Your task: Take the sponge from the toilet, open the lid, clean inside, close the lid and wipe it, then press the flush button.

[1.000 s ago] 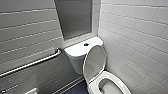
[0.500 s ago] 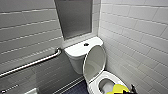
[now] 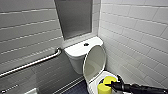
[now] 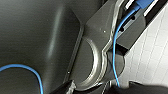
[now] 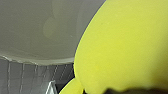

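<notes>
Right claw (image 3: 111, 85) clamped on bright yellow rounded sponge (image 3: 105, 87) | over bowl of white ceramic toilet (image 3: 79, 50) | white oval lid (image 3: 94, 62) raised

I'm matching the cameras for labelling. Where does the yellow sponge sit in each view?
Head view: the sponge is at the bottom edge, right of centre, over the toilet bowl, in the right gripper.
Right wrist view: the sponge is large and close, in front of white ceramic.
Left wrist view: robot parts, blue cable, pale tiles.
Shared landmark: the toilet.
</notes>
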Controlling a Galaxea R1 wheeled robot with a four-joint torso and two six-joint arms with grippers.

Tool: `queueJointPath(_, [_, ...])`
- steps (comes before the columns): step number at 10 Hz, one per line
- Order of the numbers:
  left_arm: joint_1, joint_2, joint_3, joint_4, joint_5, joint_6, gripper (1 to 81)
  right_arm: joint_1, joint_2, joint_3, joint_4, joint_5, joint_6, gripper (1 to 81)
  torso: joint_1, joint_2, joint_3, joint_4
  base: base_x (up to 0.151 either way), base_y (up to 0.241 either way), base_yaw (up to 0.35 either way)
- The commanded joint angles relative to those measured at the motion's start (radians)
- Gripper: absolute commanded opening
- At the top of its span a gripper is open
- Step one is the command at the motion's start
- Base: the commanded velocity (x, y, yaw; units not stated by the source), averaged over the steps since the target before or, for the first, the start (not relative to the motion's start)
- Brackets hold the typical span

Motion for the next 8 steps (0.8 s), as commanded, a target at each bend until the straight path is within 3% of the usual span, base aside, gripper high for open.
queueJointPath(1, [0.022, -0.019, 0.014, 0.014, 0.016, 0.004, 81.1, 0.153, 0.119, -0.120, 0.000, -0.041, 0.025, 1.0, 0.000, 0.000, 0.000, 0.000, 0.000, 0.000, 0.000])
queueJointPath(8, [0.026, -0.013, -0.003, -0.001, 0.016, 0.001, 81.1, 0.138, 0.383, -0.451, 0.000, 0.006, 0.163, 1.0, 0.000, 0.000, 0.000, 0.000, 0.000, 0.000, 0.000])
